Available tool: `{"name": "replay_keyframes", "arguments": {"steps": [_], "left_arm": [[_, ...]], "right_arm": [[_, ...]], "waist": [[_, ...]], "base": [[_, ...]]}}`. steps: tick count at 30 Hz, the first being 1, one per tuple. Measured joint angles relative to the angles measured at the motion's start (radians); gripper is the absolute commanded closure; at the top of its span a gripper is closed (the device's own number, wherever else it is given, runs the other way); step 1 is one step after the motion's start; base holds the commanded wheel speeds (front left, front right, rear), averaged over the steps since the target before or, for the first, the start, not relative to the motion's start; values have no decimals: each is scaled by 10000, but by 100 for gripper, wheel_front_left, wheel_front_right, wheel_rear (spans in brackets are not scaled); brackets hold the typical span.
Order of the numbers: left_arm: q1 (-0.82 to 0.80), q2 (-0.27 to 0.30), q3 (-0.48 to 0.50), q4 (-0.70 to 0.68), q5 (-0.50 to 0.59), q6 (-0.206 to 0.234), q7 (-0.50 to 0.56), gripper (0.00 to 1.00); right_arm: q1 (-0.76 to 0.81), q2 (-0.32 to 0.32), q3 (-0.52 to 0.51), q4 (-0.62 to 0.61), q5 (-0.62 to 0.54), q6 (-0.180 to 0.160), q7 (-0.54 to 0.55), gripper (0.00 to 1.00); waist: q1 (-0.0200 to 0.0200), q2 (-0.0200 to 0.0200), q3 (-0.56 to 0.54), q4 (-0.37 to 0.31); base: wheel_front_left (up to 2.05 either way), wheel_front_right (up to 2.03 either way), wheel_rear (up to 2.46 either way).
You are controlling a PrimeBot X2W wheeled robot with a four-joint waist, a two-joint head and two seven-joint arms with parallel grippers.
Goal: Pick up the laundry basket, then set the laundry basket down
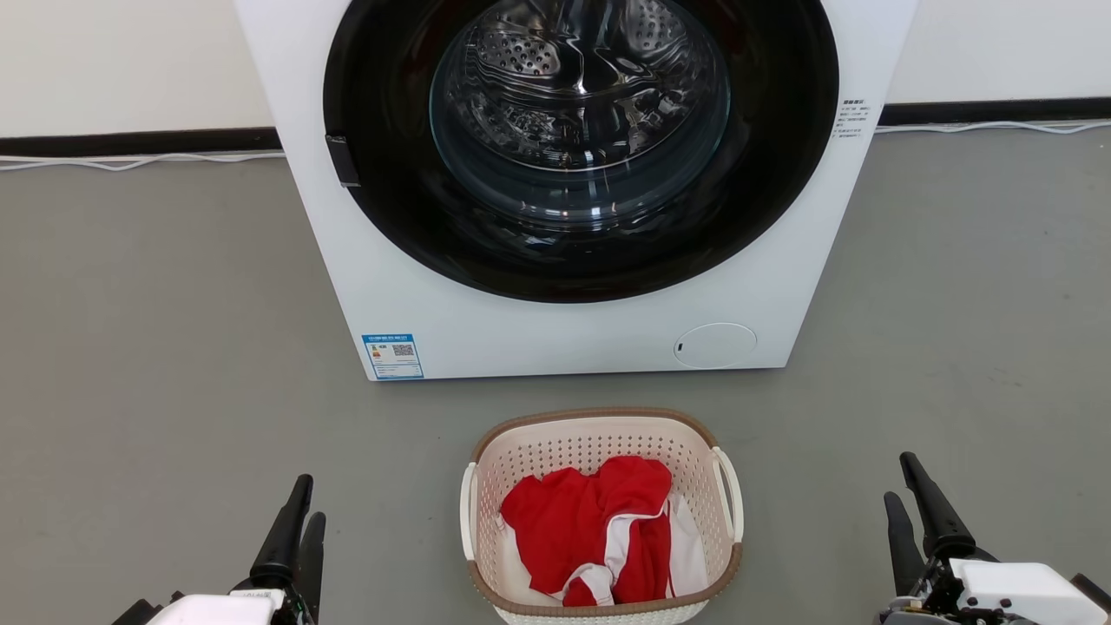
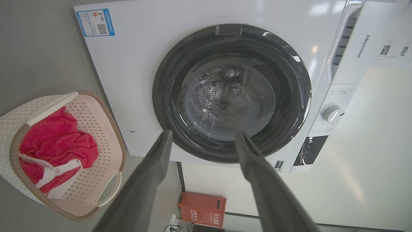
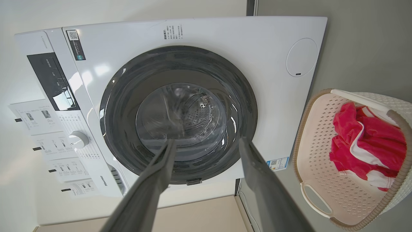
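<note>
The laundry basket (image 1: pixel 599 434) stands on the grey floor just before the washing machine, cream-white and perforated with a brown rim and white loop handles. Red and white clothes (image 1: pixel 599 525) lie inside it. In the left wrist view the laundry basket (image 2: pixel 96 125) is at the left edge, and in the right wrist view the laundry basket (image 3: pixel 318 145) is at the right edge. My left gripper (image 1: pixel 302 499) is open, well left of the basket. My right gripper (image 1: pixel 901 479) is open, well right of it. Neither touches the basket.
A white front-loading washing machine (image 1: pixel 564 338) with a closed round dark door (image 1: pixel 580 130) stands right behind the basket. Cables (image 1: pixel 139 161) run along the wall base. A red box (image 2: pixel 201 209) sits by the wall beside the machine. Grey floor (image 1: pixel 156 365) spreads on both sides.
</note>
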Motion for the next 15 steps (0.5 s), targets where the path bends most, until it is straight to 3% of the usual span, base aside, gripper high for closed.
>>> {"name": "replay_keyframes", "arguments": {"steps": [9,15], "left_arm": [[1,2,-123,-42,67,0,-244,0],[1,4,-165,-40,679,0,-401,0]], "right_arm": [[3,-2,79,-48,-447,0,-194,0],[3,-2,121,-82,-1254,0,-370,0]], "waist": [[0,0,8,4],[0,0,10,11]], "base": [[0,0,0],[0,0,0]]}}
